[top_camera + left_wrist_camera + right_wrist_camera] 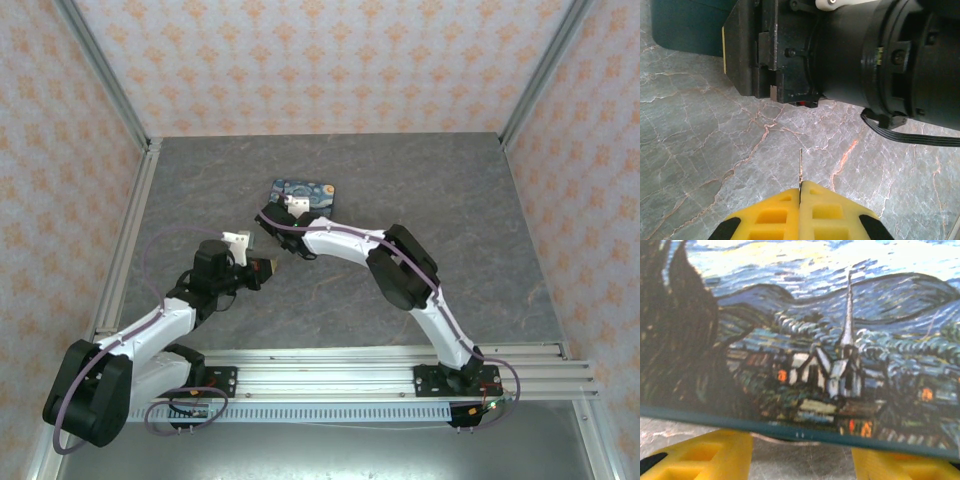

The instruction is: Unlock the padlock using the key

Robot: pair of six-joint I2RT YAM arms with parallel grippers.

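My left hand (800, 192) is pressing its two yellow fingers flat together, pinching a metal sliver (800, 167) that is sticking out toward 12 o'clock. It is showing edge-on, a thin bright line, so I cannot tell whether it is the key. The fingers are blocky, with square hollow pockets and black outer corners, and their bases are running off the bottom edge.

Under them the table (715, 150) is lying smooth and grey, marbled with pale and orange veins.

From 12 to 3 o'clock my right arm's black wrist (880, 55) is blocking what lies behind, round and matte, with a flat black cable (910, 135) hanging beneath. At 11 o'clock the dark teal side of a box (685, 25) is being cut off by the frame.

My right hand (802, 460) is standing partly open, gripping nothing, its yellow fingers at 7 and 5 o'clock sitting partly under the box's near edge. The box's lid is spreading blurred above them: a painted night sky, a village, a steeple, a dark cypress at 9 o'clock.

Where the padlock is lying, I cannot tell.
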